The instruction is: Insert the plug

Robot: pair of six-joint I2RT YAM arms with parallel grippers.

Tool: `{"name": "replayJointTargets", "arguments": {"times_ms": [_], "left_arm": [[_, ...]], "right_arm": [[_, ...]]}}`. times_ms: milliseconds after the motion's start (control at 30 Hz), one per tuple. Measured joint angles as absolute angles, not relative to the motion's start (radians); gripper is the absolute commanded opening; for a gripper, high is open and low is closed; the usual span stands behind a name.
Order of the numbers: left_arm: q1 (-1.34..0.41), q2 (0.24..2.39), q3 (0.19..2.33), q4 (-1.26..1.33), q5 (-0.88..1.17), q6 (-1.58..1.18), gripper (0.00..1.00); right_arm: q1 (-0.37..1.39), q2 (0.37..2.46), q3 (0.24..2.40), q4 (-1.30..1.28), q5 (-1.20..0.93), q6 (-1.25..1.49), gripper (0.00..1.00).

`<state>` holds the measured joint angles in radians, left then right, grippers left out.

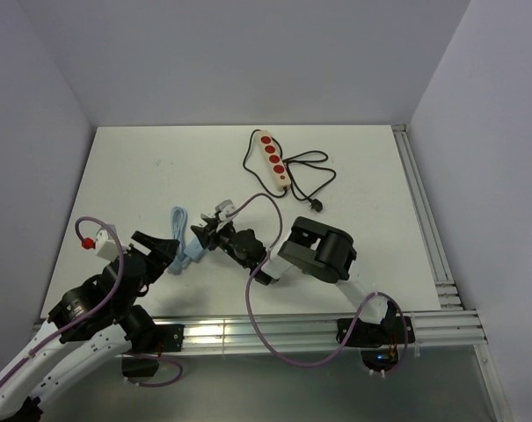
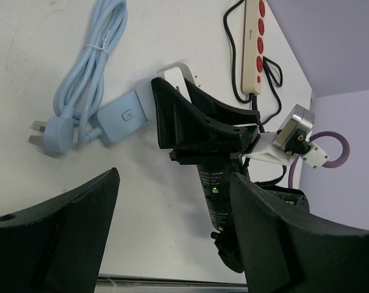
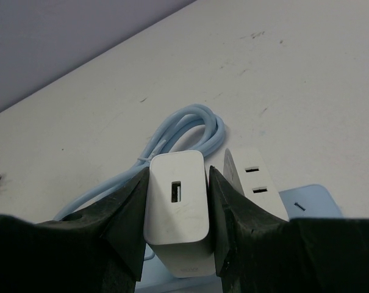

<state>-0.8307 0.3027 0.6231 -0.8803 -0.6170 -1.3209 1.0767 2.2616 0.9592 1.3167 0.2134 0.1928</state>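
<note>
My right gripper (image 3: 179, 175) is shut on the white charger plug (image 3: 177, 213), its USB port facing the camera and its prongs hidden. Just right of it lies a white socket block (image 3: 255, 183) with two slots, next to a light-blue box (image 3: 310, 204). In the top view the right gripper (image 1: 208, 233) hovers at mid-table over the blue box (image 1: 193, 252). My left gripper (image 2: 175, 183) is open with nothing between its fingers. It sits just left of the right one (image 1: 164, 253). From the left wrist, the white plug (image 2: 179, 74) shows beyond the right arm's black fingers (image 2: 166, 116).
A coiled light-blue cable (image 2: 89, 67) ends in a three-pin plug (image 2: 53, 134). A cream power strip with red sockets (image 1: 273, 158) lies at the back with its black cord and plug (image 1: 317, 207). Aluminium rails (image 1: 441, 264) run along the right and near edges.
</note>
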Motion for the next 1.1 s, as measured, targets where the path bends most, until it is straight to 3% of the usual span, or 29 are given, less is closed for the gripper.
{"name": "replayJointTargets", "arguments": {"times_ms": [1100], "left_arm": [[-0.831, 0.287, 0.64, -0.884, -0.611, -1.321, 0.77]], "right_arm": [[1.091, 2.334, 0.996, 1.391, 0.267, 0.179, 0.0]]}}
